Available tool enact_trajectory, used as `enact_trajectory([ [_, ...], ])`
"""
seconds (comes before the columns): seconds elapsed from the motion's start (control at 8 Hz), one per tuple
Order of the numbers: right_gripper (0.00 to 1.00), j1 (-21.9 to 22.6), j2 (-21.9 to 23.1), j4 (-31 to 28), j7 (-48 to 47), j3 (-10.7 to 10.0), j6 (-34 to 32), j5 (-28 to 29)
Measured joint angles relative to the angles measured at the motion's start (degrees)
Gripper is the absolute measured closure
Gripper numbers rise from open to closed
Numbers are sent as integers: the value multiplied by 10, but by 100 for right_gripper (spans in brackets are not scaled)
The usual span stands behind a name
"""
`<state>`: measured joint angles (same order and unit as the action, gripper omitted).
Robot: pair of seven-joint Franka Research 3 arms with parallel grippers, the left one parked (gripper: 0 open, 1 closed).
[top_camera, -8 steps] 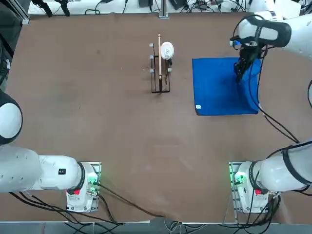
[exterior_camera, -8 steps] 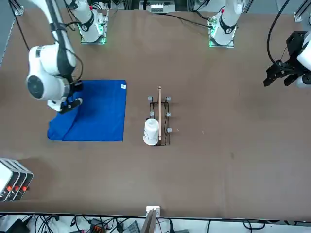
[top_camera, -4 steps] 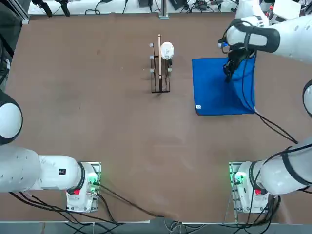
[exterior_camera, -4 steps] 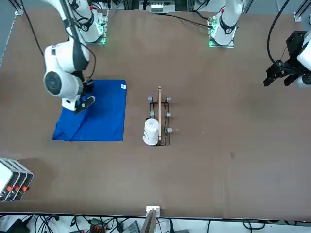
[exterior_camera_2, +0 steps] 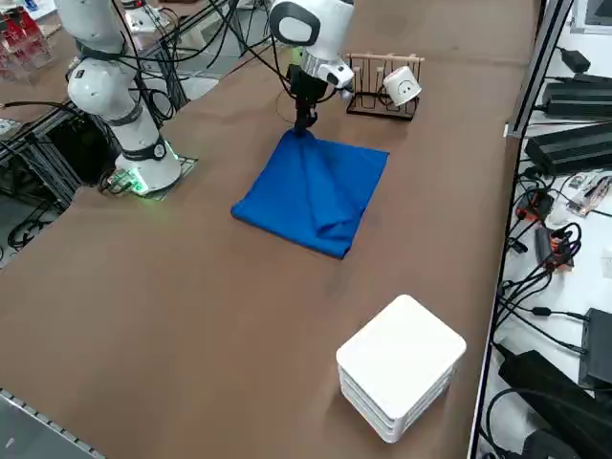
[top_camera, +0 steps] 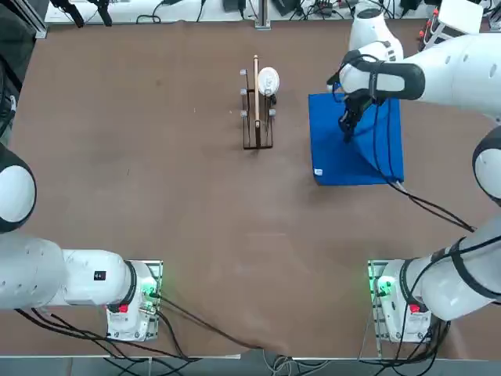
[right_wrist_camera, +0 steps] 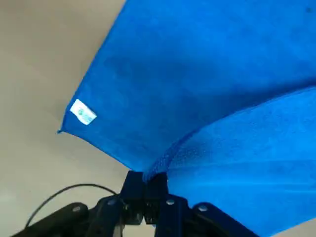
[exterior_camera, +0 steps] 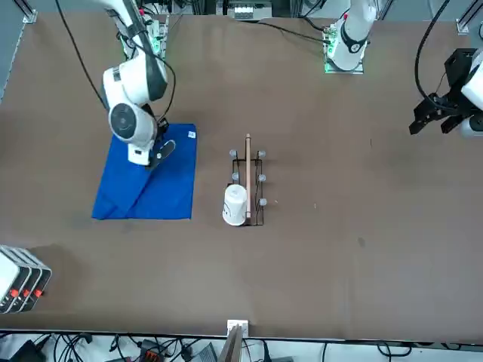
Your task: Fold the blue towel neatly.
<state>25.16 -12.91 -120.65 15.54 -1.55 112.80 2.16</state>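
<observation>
The blue towel [top_camera: 358, 153] lies on the brown table at the right, with its white tag [top_camera: 318, 172] at the near left corner. My right gripper [top_camera: 345, 130] hangs low over the towel's left half, shut on a lifted edge of the cloth. That edge drapes from the fingers across the flat layer, seen as a raised fold [exterior_camera_2: 320, 196] in the right side view. In the wrist view the towel [right_wrist_camera: 207, 74] fills most of the picture, the pinched edge sits between the fingertips [right_wrist_camera: 149, 185], and the tag [right_wrist_camera: 83, 112] shows beyond. From the front, the gripper [exterior_camera: 156, 154] is over the towel [exterior_camera: 155, 188].
A dark wire rack [top_camera: 257, 106] with a white cup [top_camera: 268, 80] on it stands left of the towel. A white box [exterior_camera_2: 400, 365] sits near the table's right edge, away from the towel.
My right gripper has moved leftward over the towel, carrying the towel's right edge with it. The cloth's visible width has shrunk as that edge folds over.
</observation>
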Motion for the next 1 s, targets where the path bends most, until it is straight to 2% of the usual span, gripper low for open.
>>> enact_trajectory([
  [1.0, 97, 88, -42, -1, -50, -1, 38, 0],
])
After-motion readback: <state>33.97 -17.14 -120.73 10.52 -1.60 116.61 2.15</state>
